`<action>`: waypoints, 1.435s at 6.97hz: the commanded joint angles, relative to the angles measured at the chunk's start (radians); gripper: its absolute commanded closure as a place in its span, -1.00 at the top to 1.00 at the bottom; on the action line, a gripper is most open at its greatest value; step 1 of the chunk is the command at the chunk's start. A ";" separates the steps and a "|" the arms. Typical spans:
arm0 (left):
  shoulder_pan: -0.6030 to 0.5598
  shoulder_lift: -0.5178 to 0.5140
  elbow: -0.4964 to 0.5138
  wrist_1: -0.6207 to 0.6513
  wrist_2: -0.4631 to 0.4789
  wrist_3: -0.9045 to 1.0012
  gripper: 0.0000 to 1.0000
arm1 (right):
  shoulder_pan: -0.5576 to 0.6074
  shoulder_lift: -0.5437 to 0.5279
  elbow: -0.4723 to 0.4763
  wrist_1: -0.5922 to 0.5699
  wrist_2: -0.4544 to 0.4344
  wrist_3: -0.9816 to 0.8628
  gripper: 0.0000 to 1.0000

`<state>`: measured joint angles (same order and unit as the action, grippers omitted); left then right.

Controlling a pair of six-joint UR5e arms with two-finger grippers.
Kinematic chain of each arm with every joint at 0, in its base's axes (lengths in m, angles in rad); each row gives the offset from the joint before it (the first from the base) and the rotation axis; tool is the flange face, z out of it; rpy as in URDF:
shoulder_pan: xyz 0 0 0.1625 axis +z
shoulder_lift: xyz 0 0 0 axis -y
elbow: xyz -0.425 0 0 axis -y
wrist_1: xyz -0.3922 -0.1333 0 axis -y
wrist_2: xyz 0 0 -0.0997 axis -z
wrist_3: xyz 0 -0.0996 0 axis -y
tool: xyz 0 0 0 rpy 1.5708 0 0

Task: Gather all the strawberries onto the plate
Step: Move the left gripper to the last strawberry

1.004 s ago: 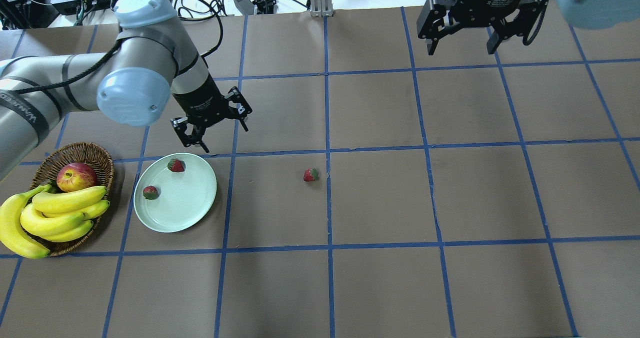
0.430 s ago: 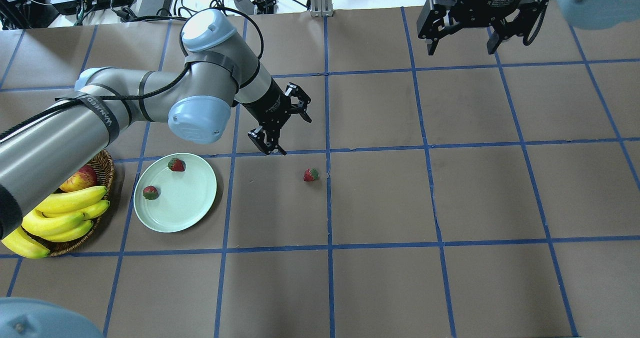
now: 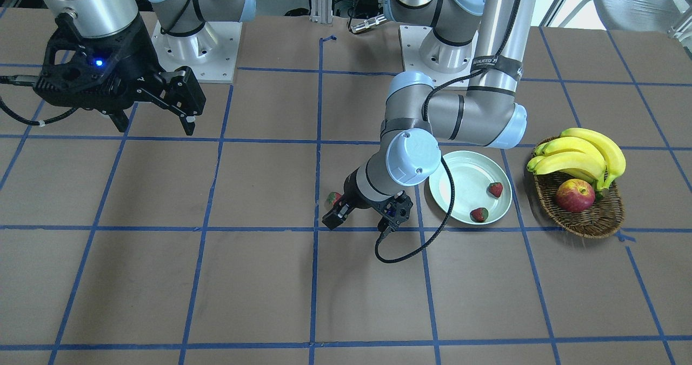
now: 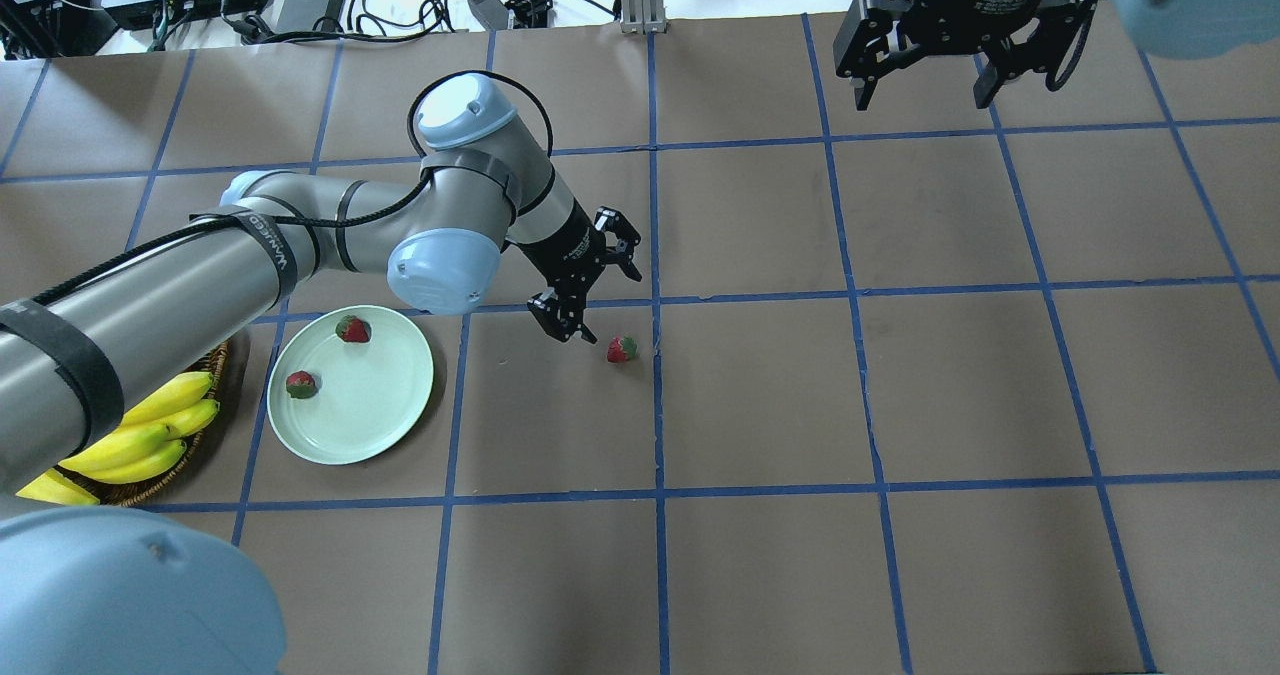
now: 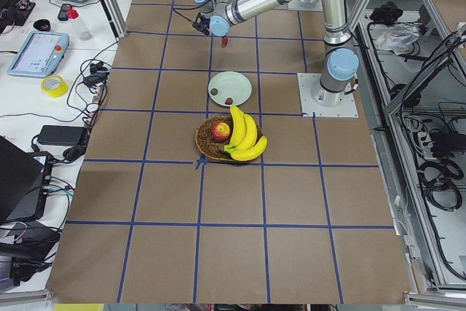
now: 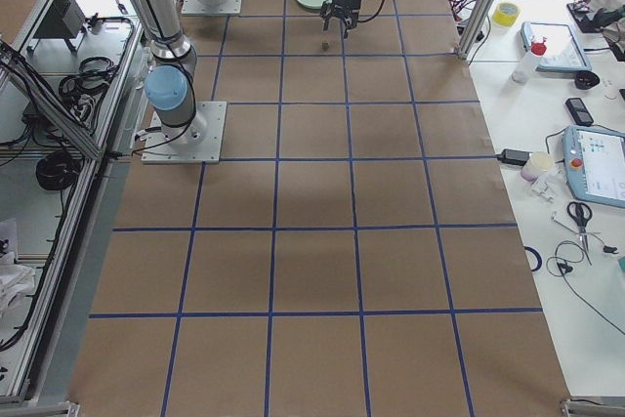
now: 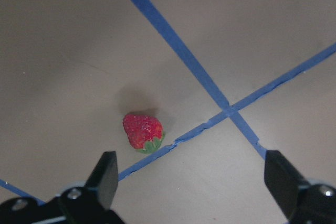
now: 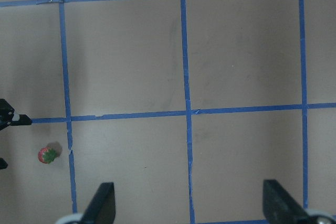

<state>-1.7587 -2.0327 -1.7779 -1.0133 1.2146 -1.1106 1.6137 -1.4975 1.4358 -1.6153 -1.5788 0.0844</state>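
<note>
A pale green plate (image 4: 375,410) is seen on the brown counter (image 4: 760,575), which is marked into squares by blue tape (image 4: 657,425). One strawberry (image 4: 351,329) is found at the plate's far rim and a second strawberry (image 4: 300,384) at its left rim. A third strawberry (image 4: 621,349) is seen on the counter, well apart from the plate, just beside a tape line. The left pincer (image 4: 612,307) is held near it, jaws spread. The right pincer (image 4: 922,95) is held far off, jaws spread. Bananas (image 4: 150,420) in a wicker basket (image 4: 216,363) are partly hidden by the left arm (image 4: 200,275).
</note>
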 commanded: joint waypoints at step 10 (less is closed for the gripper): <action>0.051 0.109 0.028 -0.193 0.421 0.571 -1.00 | 0.002 -0.001 -0.002 0.000 0.002 0.005 1.00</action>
<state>-1.7344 -1.9560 -1.7662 -1.1277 1.5433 -0.6717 1.6128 -1.4994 1.4354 -1.6152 -1.5801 0.0853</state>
